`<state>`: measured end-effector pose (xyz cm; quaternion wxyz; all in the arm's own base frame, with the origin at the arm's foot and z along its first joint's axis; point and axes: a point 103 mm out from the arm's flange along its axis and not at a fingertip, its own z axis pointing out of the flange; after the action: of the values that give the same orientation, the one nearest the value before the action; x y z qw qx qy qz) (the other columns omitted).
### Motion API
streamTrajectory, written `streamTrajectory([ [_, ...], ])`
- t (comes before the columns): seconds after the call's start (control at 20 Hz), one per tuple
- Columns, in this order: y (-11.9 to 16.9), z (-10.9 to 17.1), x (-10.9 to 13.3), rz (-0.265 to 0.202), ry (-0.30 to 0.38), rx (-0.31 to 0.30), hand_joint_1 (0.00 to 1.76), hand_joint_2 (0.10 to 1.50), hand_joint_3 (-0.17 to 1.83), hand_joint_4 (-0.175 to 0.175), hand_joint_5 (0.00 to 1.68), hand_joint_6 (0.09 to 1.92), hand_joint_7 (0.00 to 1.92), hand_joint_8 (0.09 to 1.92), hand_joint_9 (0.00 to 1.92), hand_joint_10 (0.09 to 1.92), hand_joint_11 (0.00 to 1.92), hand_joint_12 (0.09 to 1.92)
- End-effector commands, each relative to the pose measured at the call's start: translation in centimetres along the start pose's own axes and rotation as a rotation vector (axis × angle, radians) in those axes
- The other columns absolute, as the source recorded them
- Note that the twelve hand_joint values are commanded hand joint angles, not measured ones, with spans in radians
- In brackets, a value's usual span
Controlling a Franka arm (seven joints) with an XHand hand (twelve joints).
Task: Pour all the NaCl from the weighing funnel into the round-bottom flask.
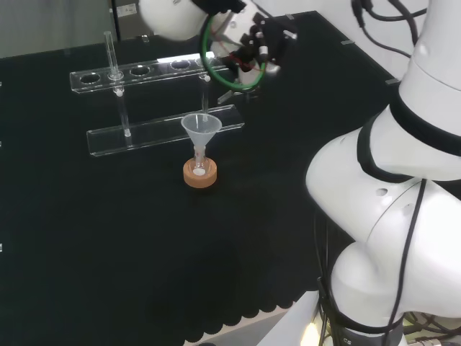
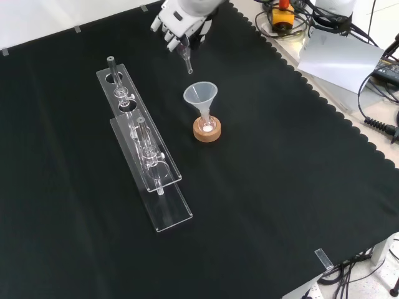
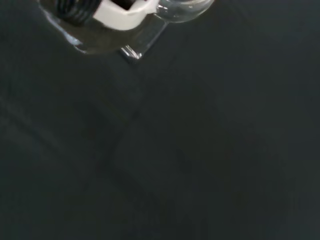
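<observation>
Head view: hand at top centre, black and white, fingers curled; what it grips is hard to make out from here. Round-bottom flask sits on a cork ring at centre-left, with a clear funnel standing in its neck and a small white patch inside the flask. Clear rack lies behind it, upper left, two glass tubes with stopcocks upright in it. Arm's white links fill the right side.

Front view: hand at top centre, fingers curled round the weighing funnel, whose narrow stem points down and to the right. Its tip hangs above and left of the funnel, apart from it. Flask on the cork ring is just below, centre frame, white material at its bottom. Rack runs diagonally at left.

Wrist view: a white part of the hand at the upper left, over the clear weighing funnel, black cloth behind.
</observation>
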<state>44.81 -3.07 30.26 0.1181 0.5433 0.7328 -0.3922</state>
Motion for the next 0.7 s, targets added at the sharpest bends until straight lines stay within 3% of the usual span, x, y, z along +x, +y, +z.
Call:
streamTrajectory([
  [0.05, 1.0, 1.3, -0.6, -0.005, 0.067, -0.028, 1.26, 0.99, 0.02, 0.072, 1.20, 0.68, 1.29, 0.49, 1.41, 0.09, 0.96, 0.93],
  [0.7, 2.6, 4.6, -0.8, -0.015, 0.177, -0.021, 1.26, 0.99, 0.03, 0.072, 1.20, 0.68, 1.29, 0.49, 1.41, 0.09, 0.95, 0.93],
])
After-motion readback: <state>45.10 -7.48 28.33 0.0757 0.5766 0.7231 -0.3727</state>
